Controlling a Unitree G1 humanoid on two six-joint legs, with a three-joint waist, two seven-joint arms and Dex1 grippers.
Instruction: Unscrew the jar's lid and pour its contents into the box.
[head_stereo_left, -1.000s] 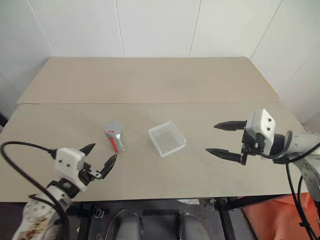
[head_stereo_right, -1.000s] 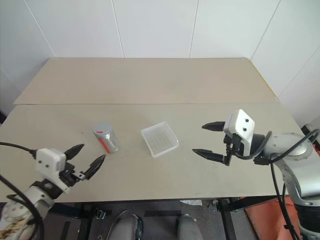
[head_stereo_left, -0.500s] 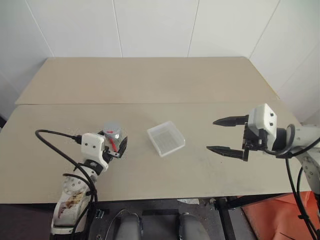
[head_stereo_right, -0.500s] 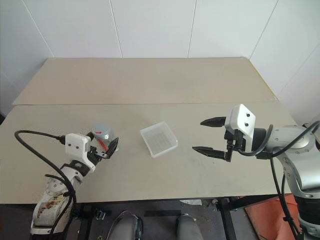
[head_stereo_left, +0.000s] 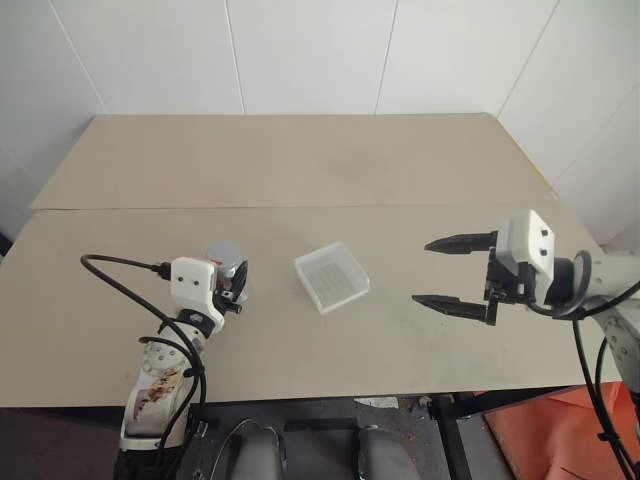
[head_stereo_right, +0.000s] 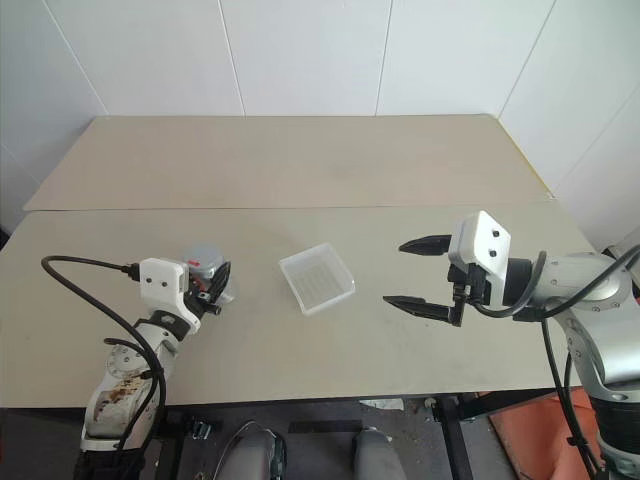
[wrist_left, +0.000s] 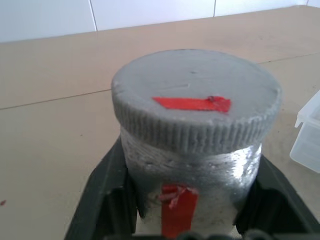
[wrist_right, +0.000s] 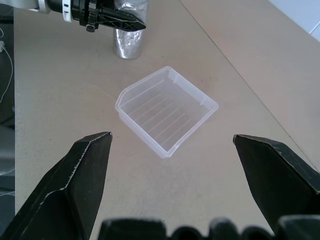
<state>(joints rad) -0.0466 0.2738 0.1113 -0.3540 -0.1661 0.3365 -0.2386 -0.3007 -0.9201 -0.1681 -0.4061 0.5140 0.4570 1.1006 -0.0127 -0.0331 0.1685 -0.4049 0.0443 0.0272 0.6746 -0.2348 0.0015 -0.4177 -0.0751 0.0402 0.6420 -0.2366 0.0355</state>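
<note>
The jar stands upright on the table, left of the box. Its grey ribbed lid is screwed on and bears a strip of red tape; the contents are hidden inside. My left gripper is shut on the jar's silvery body, one black finger on each side below the lid. The box is an empty clear plastic tray at the table's middle. To its right, above the table, my right gripper hangs open and holds nothing, pointing at the box.
Two beige tabletops meet at a seam behind the objects, with a white wall beyond. The near table edge runs just behind my arms. A black cable loops from my left wrist.
My left gripper moved forward to the jar, took it between its fingers and shut on it. The right gripper stayed where it was, open.
</note>
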